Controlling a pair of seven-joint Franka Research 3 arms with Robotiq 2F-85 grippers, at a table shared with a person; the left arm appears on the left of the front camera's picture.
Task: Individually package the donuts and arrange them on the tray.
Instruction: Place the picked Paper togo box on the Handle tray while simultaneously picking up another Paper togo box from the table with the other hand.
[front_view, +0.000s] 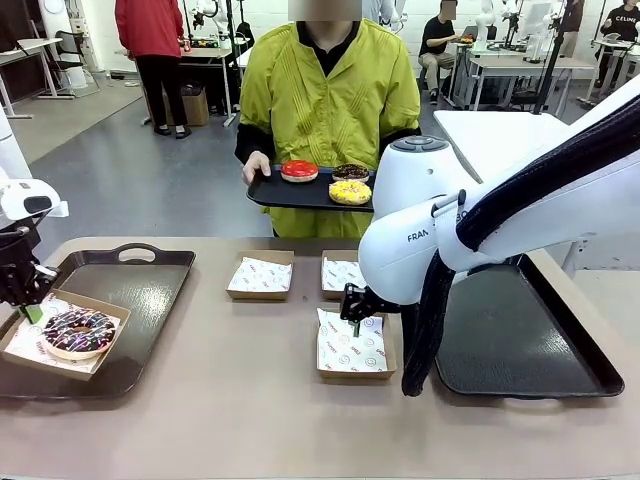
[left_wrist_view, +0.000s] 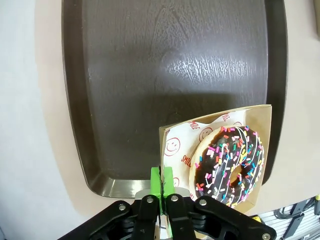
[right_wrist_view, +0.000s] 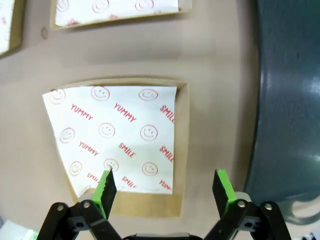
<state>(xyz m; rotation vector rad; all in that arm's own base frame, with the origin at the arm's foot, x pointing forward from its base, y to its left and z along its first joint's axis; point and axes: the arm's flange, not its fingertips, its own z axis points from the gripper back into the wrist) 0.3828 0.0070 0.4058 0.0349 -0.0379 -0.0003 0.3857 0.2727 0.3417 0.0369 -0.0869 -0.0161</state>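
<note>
One sprinkled donut (front_view: 79, 332) is held up in its cardboard box (left_wrist_view: 266, 135) over the left tray (front_view: 150, 285), at eight o'clock on the table (front_view: 250, 410); our left gripper (left_wrist_view: 161, 180) is pinched tight on the box rim, our right gripper (right_wrist_view: 165, 187) gapes wide over an empty box (right_wrist_view: 182, 125) at six o'clock. Three donuts (front_view: 350, 192) wait on the person's tray (front_view: 268, 192) at twelve o'clock; we judge them light, soft, sticky-topped, so we would hold the sides gently.

Front view: the right arm (front_view: 430, 230) covers the right end of the person's tray (front_view: 265, 190), part of a box (front_view: 338, 256) and the left edge of the right tray (front_view: 530, 340). The left tray (front_view: 150, 288) runs off the picture's left edge. Left wrist view: the left tool (left_wrist_view: 161, 181), pinched on the donut box (left_wrist_view: 257, 117), hides its near corner. Right wrist view: two boxes (right_wrist_view: 120, 21) are cut at the top.
</note>
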